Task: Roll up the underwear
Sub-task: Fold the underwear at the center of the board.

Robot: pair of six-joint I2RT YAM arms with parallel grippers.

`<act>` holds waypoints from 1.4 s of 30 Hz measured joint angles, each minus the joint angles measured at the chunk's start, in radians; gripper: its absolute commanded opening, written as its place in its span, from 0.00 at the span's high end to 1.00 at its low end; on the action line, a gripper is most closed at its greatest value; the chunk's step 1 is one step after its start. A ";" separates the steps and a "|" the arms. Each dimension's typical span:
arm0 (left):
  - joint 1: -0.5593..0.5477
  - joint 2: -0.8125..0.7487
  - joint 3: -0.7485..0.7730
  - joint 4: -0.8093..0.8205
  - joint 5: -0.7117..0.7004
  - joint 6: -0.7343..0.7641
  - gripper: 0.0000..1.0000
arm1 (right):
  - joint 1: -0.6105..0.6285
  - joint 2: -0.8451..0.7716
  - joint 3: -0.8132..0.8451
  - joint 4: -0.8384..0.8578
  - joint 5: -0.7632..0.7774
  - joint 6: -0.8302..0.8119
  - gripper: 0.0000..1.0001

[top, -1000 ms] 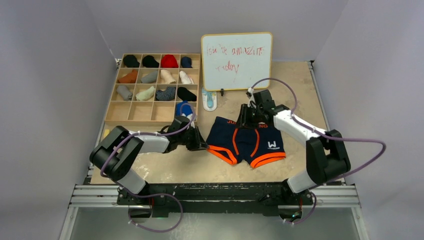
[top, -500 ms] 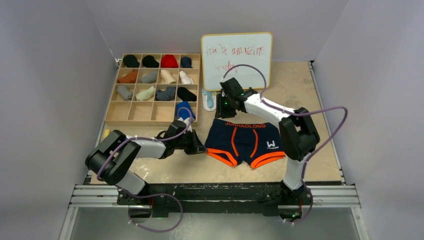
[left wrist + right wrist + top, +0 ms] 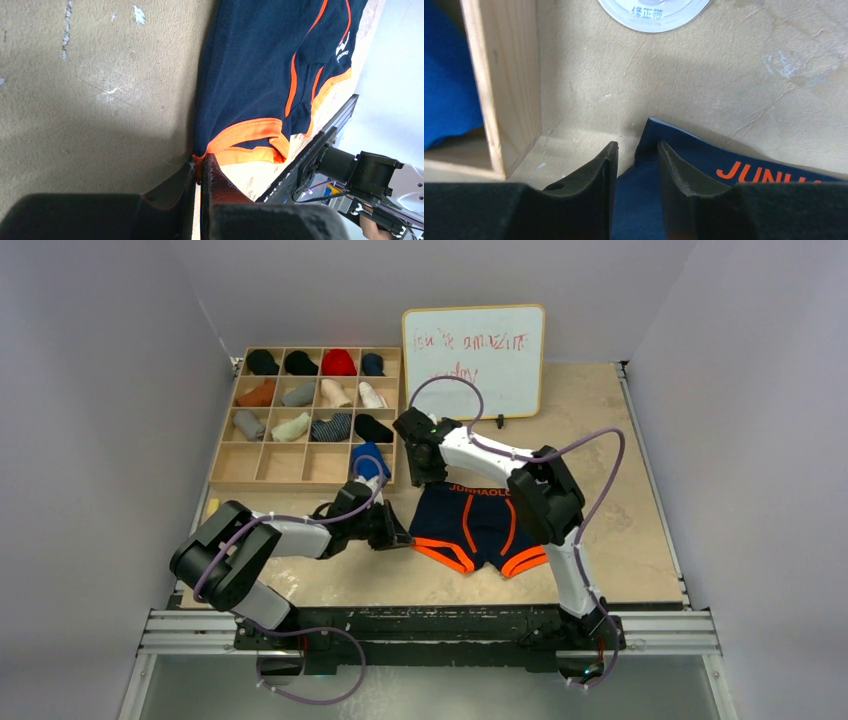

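The left end effector pinches the near-left hem of the underwear, while the right end effector, spread, straddles its far-left corner.

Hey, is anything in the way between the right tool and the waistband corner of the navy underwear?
Nothing visible does. The right tool sits directly over the navy underwear, its open fingers straddling the waistband corner. The wall of the wooden tray stands off to one side, apart from the fabric, not between them.
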 measured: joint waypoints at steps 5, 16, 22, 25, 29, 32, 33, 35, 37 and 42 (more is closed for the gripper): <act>0.000 0.000 -0.005 0.006 0.008 0.000 1.00 | 0.022 0.066 0.072 -0.070 0.085 0.008 0.65; 0.000 -0.001 -0.015 0.023 0.016 -0.002 1.00 | 0.065 0.127 0.154 -0.156 0.212 0.056 0.79; 0.000 -0.007 -0.023 0.025 0.016 -0.008 1.00 | 0.077 0.155 0.201 -0.187 0.227 0.069 1.00; 0.000 -0.021 -0.028 0.013 0.010 -0.008 1.00 | 0.075 0.159 0.216 -0.201 0.214 0.069 1.00; 0.010 -0.078 -0.039 -0.057 -0.007 0.005 1.00 | 0.062 0.160 0.236 -0.201 0.154 0.069 1.00; 0.043 -0.146 -0.039 -0.131 -0.009 0.027 1.00 | 0.039 0.151 0.235 -0.164 0.066 0.069 1.00; 0.055 -0.179 -0.039 -0.160 -0.013 0.035 1.00 | 0.027 0.143 0.230 -0.146 0.033 0.070 1.00; 0.071 -0.243 -0.033 -0.223 -0.026 0.054 1.00 | -0.002 0.112 0.207 -0.102 -0.044 0.075 1.00; 0.083 -0.309 -0.011 -0.300 -0.043 0.076 1.00 | -0.036 0.072 0.179 -0.054 -0.121 0.087 1.00; 0.114 -0.396 0.087 -0.453 -0.064 0.134 1.00 | -0.095 -0.005 0.134 0.051 -0.254 0.106 1.00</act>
